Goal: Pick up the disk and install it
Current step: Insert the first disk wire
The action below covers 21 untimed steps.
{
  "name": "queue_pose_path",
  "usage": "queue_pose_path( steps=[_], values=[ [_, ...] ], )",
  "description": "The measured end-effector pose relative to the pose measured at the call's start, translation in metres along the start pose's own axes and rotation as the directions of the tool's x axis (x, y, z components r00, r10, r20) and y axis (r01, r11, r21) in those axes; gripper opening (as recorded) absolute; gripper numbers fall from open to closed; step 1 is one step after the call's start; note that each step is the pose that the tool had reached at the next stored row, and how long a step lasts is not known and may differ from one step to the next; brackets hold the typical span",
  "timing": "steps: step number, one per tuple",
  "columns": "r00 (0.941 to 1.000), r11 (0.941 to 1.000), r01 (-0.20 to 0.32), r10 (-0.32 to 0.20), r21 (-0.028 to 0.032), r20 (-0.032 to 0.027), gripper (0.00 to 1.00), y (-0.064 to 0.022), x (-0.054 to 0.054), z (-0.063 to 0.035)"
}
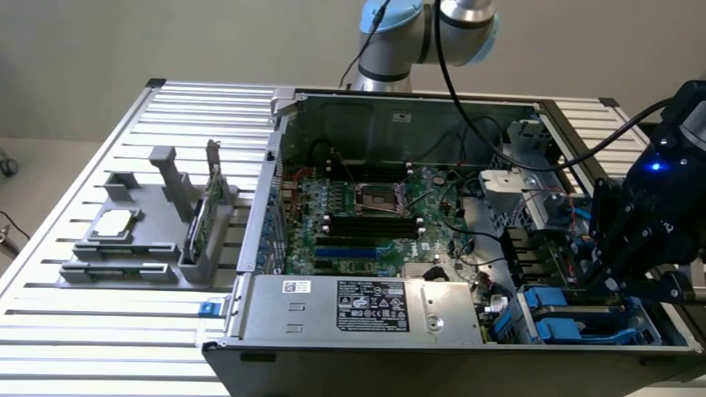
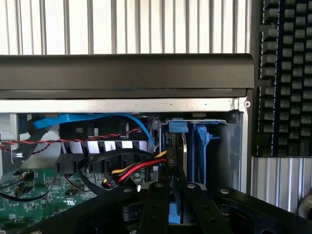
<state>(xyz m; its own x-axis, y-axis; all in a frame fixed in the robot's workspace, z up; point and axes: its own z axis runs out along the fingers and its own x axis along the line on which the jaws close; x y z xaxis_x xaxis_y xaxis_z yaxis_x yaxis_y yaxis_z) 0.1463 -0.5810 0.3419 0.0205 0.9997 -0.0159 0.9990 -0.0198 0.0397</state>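
Open PC case (image 1: 441,99) lies on its side on the slatted tabletop (image 1: 66,331), w/ the arm's black wrist head hanging over the drive-bay corner at the exterior view's right. The gripper (image 2: 174,195) sits low in that corner. In the wrist view its two black fingers (image 2: 155,204) stand close together, pinched on a bright blue piece between them, which looks like the carrier rail of the disk (image 2: 181,146). So: closed, gripping the disk, as far as I can see.

The disk itself stands on edge in the bay right ahead of the fingers, metal edge showing between blue rails, w/ a second blue rail just beside it. In the exterior view blue carrier plastic (image 1: 568,318) shows in the bay just below the wrist head. Can't tell if the disk is fully seated.

Just beside the fingers, on the motherboard side: a bundle of red, yellow and black power wires (image 2: 141,168) running to the drive's end, and a flat blue data cable (image 2: 92,119) looping above it. Farther off on that side, the green motherboard (image 1: 364,215) w/ its CPU socket, and the grey power supply (image 1: 364,306) w/ a white label along the case's near edge.

Well apart from the fingers, outside the case at the exterior view's left, a grey fixture (image 1: 155,240) holds a small square silver chip (image 1: 116,222) and an upright green card (image 1: 204,219).
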Motion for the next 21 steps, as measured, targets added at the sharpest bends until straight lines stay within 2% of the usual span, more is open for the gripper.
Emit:
queue_pose_path(
  steps=[9, 21],
  values=[
    [1.0, 1.0, -0.001, 0.001, 0.002, 0.0095, 0.16, 0.0013, 0.0002, 0.0005],
    [0.9998, 0.9999, -0.012, 0.012, 0.0116, 0.013, 0.16, 0.0023, 0.0034, 0.0016]
  ],
)
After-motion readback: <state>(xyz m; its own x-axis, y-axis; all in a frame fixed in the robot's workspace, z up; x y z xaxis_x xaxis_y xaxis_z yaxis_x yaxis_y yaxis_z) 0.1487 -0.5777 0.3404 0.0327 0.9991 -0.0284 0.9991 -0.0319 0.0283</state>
